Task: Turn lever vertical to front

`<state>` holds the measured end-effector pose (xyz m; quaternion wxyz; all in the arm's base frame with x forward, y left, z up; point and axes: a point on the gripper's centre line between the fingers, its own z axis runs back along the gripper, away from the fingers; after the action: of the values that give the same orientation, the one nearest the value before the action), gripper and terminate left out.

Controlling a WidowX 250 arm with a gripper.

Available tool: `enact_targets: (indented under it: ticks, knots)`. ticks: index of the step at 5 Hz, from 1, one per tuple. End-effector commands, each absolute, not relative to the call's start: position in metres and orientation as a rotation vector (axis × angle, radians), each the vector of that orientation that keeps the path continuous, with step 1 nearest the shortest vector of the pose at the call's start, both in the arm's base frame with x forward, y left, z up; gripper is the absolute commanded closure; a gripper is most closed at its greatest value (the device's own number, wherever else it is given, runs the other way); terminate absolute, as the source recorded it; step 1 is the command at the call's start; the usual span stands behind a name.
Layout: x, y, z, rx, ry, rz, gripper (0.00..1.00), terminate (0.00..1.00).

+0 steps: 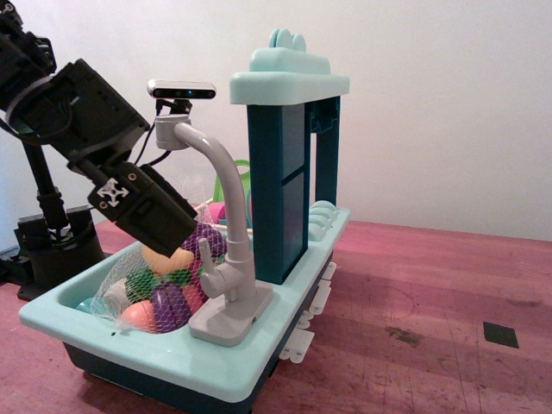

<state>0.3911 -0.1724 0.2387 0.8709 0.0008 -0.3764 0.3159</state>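
Note:
The grey toy faucet [231, 297] stands on the front rim of the teal toy sink [164, 358], and its tall curved spout [222, 164] arches up to the left. The lever [204, 256] is a short light grey handle that juts nearly upright from the left of the faucet body. My black gripper [177, 226] reaches down from the upper left over the basin. Its tip is just left of the lever and slightly above it, close but not clearly touching. The fingers are seen end-on against the basin's contents, so their opening does not show.
A mesh bag of coloured toy food [155, 289] fills the basin under the gripper. A dark teal rack tower [280, 190] with a pale top stands right behind the faucet. A camera [181, 89] sits behind the spout. The sink rests on a reddish wooden table [414, 302].

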Motion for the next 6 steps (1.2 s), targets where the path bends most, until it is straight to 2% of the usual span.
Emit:
enact_targets:
  ticks: [1,3,6]
  knots:
    - [0.391,-0.172,0.239,0.002,-0.787,0.660,0.00,0.00]
    - [0.387,-0.160,0.220,-0.014,-0.784,0.678,0.00,0.00]
    - [0.402,-0.139,0.220,0.010,-0.820,0.664,0.00,0.00]
